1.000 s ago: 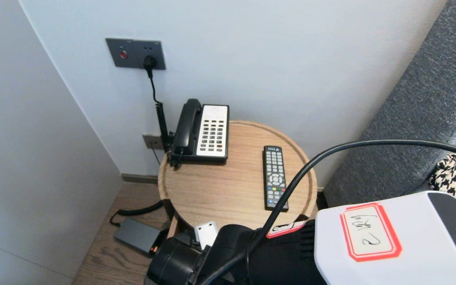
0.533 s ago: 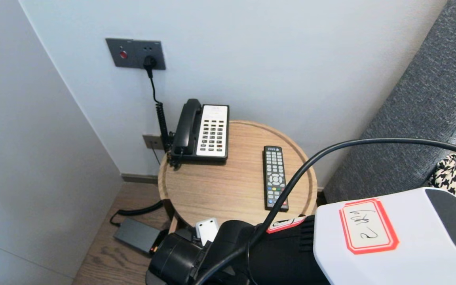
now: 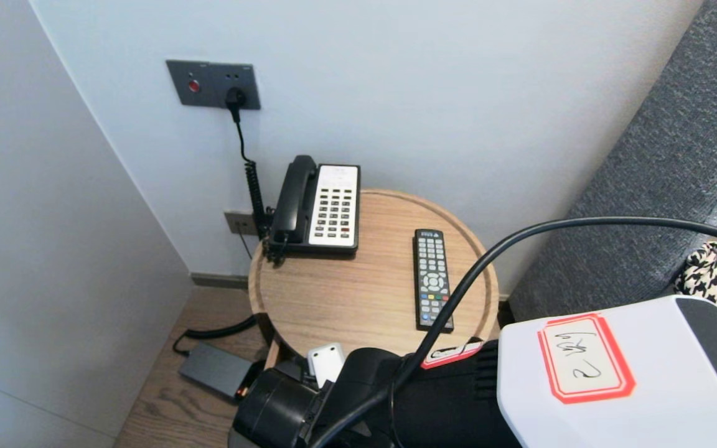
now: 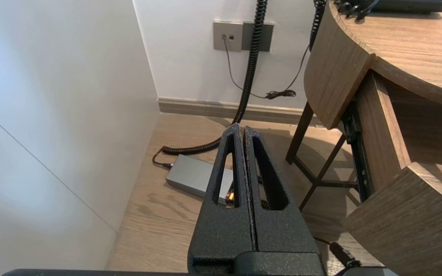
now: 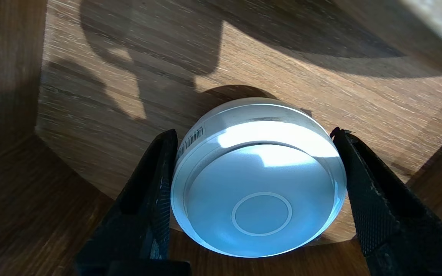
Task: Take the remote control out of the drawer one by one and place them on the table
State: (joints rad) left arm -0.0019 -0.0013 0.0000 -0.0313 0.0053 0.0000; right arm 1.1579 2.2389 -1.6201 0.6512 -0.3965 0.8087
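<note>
One white disc [image 5: 259, 191], between spread jaws of right gripper [image 5: 253, 133]

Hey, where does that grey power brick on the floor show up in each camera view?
Head view: grey power brick on the floor, lower left, beside the round table.
Left wrist view: mid-frame, partly behind the shut left claw.
Right wrist view: not in it.
Shared landmark, head and left wrist: the coiled black cord beside it.

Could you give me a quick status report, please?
Left gripper shut, parked beside the round table. Right gripper astride the white round device, grip unconfirmed. Device sits on a wooden surface; nothing obstructing.
</note>
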